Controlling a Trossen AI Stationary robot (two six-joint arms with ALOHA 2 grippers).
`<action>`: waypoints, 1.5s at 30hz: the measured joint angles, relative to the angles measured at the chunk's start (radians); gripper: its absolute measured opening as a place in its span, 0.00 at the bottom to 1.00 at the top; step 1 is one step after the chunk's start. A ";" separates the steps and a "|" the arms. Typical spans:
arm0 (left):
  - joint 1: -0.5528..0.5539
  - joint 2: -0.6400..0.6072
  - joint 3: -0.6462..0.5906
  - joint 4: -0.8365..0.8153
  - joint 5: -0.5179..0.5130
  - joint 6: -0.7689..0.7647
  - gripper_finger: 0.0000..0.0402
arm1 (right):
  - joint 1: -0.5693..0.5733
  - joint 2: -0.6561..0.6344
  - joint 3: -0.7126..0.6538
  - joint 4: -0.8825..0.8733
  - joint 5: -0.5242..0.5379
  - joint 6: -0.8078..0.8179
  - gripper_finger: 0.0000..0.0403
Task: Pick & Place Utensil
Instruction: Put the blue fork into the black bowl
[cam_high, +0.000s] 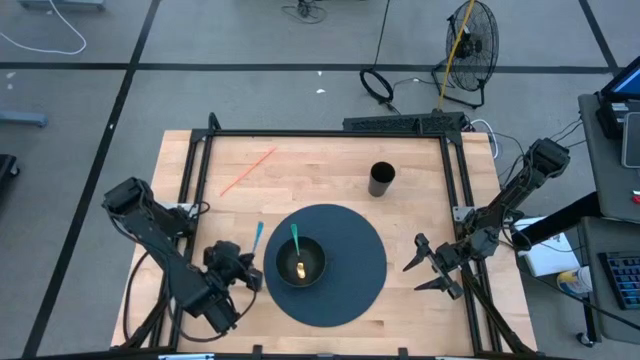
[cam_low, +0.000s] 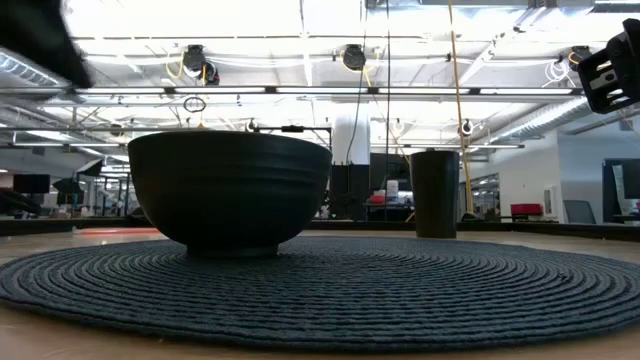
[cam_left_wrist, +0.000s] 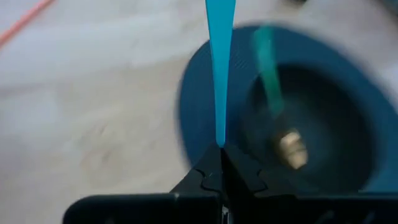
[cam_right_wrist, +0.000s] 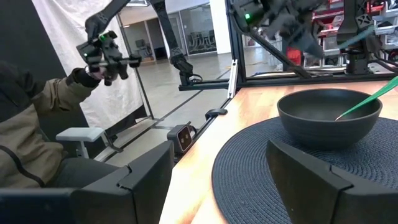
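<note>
A dark bowl (cam_high: 300, 262) stands on a round dark woven mat (cam_high: 355, 295) and holds a green utensil (cam_high: 296, 243), which leans on the rim, and a small yellowish piece (cam_high: 301, 267). My left gripper (cam_high: 243, 268) is shut on a thin blue utensil (cam_left_wrist: 220, 68), just left of the bowl. My right gripper (cam_high: 428, 268) is open and empty at the mat's right edge. The bowl also shows in the right wrist view (cam_right_wrist: 328, 116). My left gripper pinches the blue utensil's narrow end (cam_left_wrist: 220, 140) between its two fingers. The utensil runs straight on from the fingers, toward the table's far edge. It is lifted clear of the table.
A black cup (cam_high: 381, 179) stands behind the mat. A thin orange stick (cam_high: 247, 171) lies on the wood at the far left. A dark frame (cam_high: 330, 132) runs round the table's work area. A person (cam_right_wrist: 37, 143) sits beyond the table's front edge.
</note>
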 joint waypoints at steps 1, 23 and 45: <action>0.003 0.000 0.015 -0.001 -0.043 0.017 0.00 | 0.000 0.000 0.000 0.000 0.001 0.000 0.62; 0.162 -0.001 0.043 0.440 -0.482 0.585 0.00 | -0.001 0.000 0.000 0.045 0.026 -0.008 0.62; 0.198 -0.001 0.038 0.713 -0.505 0.856 0.00 | -0.001 0.000 0.000 0.044 0.026 -0.008 0.62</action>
